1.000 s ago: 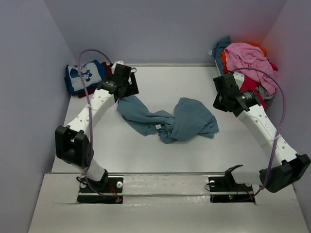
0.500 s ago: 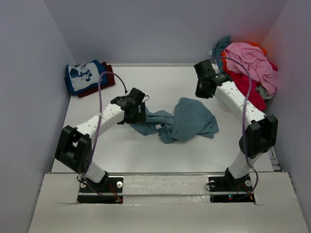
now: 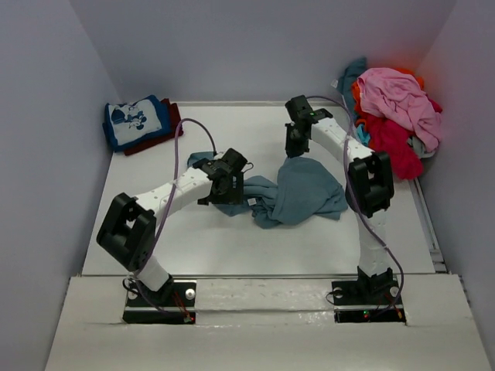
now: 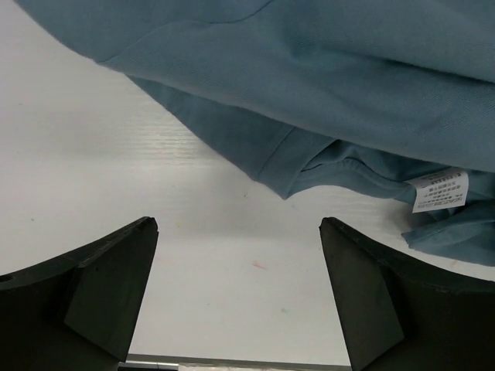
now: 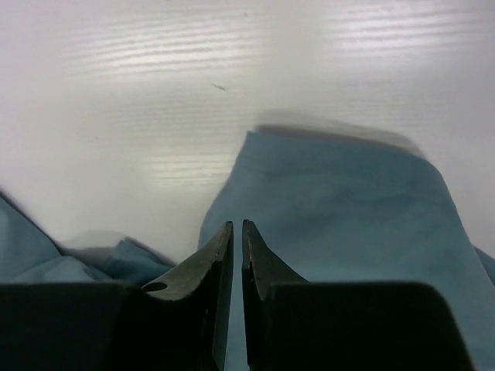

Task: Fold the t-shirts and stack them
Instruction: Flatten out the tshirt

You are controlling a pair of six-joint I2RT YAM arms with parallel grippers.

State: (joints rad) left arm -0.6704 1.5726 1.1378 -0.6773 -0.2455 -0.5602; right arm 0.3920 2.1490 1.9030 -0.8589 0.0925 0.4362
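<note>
A plain slate-blue t-shirt (image 3: 305,189) lies crumpled in the middle of the table. My left gripper (image 3: 229,189) hangs over its left, near part and covers some of it in the top view. In the left wrist view the jaws (image 4: 238,224) stand wide open over bare table, with the shirt's hem (image 4: 348,69) and its white label (image 4: 437,189) just beyond them. My right gripper (image 3: 292,147) hovers at the shirt's far edge. In the right wrist view its jaws (image 5: 237,224) are shut to a thin slit with nothing between them, above the blue cloth (image 5: 340,201).
A folded blue tee with white cartoon print (image 3: 135,120) lies on a dark red one (image 3: 172,116) at the far left. A loose pile sits at the far right: pink (image 3: 398,93), red (image 3: 390,139), orange (image 3: 357,97) and teal (image 3: 354,71) tees. Walls close in on three sides.
Both arms have swung in to the slate-blue shirt: the left from beside the folded stack, the right from beside the pile. The shirt's left part now lies under the left arm.
</note>
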